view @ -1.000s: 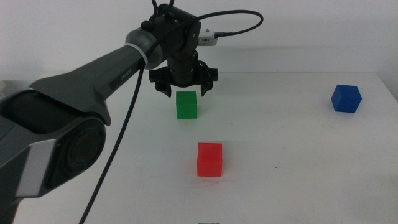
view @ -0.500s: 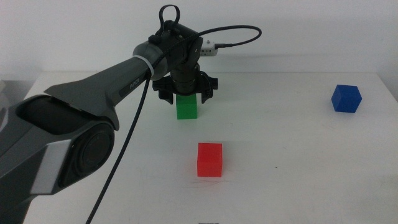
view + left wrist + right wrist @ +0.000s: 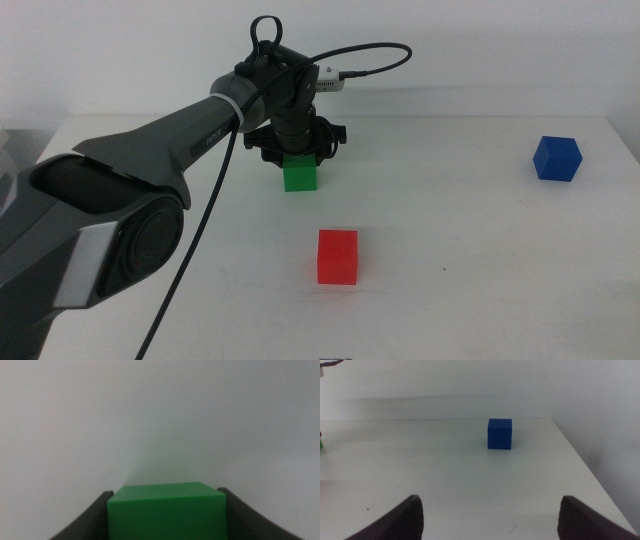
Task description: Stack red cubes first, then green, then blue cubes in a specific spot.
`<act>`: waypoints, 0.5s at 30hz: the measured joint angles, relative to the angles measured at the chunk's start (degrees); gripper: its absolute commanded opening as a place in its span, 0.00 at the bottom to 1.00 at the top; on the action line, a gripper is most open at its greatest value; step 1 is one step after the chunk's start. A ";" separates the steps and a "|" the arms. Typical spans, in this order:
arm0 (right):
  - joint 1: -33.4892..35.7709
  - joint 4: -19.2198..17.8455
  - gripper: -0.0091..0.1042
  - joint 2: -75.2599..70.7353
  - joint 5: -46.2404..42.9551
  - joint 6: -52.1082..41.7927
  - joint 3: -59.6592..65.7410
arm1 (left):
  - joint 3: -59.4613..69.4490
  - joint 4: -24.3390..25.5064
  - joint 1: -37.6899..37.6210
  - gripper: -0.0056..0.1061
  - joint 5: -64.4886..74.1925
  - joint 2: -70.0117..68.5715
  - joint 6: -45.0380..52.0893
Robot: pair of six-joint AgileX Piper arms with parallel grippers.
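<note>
The green cube (image 3: 300,176) rests on the white table, towards the back and left of centre. My left gripper (image 3: 298,156) has come down over it from above. In the left wrist view both dark jaws press against the sides of the green cube (image 3: 167,512), so the left gripper (image 3: 167,519) is shut on it. The red cube (image 3: 337,257) stands alone, nearer the front, a little right of the green one. The blue cube (image 3: 556,158) sits far right near the table's edge. My right gripper (image 3: 492,512) waits open and empty, facing the blue cube (image 3: 500,433) from a distance.
The left arm's dark body (image 3: 120,170) stretches from the lower left to the back centre, with a black cable (image 3: 370,48) looping above the wrist. The table's right edge (image 3: 625,150) runs just beyond the blue cube.
The left gripper has sunk lower over the green cube and its jaws have drawn in against its sides. The cubes have not moved.
</note>
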 measured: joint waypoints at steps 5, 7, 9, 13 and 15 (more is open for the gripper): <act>0.00 0.00 0.91 0.00 0.00 0.00 0.00 | 0.00 -0.91 0.00 0.29 0.74 -0.24 0.00; 0.00 0.00 0.91 0.00 0.00 0.00 0.00 | 0.00 -1.74 0.00 0.27 2.44 -0.82 0.06; 0.00 0.00 0.91 0.00 0.00 0.00 0.00 | 0.00 -1.88 -0.11 0.27 4.58 -1.91 0.42; 0.00 0.00 0.91 0.00 0.00 0.00 0.00 | 0.13 0.07 -0.73 0.27 9.03 -6.04 1.14; 0.00 0.00 0.91 0.00 0.00 0.00 0.00 | 1.56 1.56 -1.44 0.27 10.25 -9.17 1.08</act>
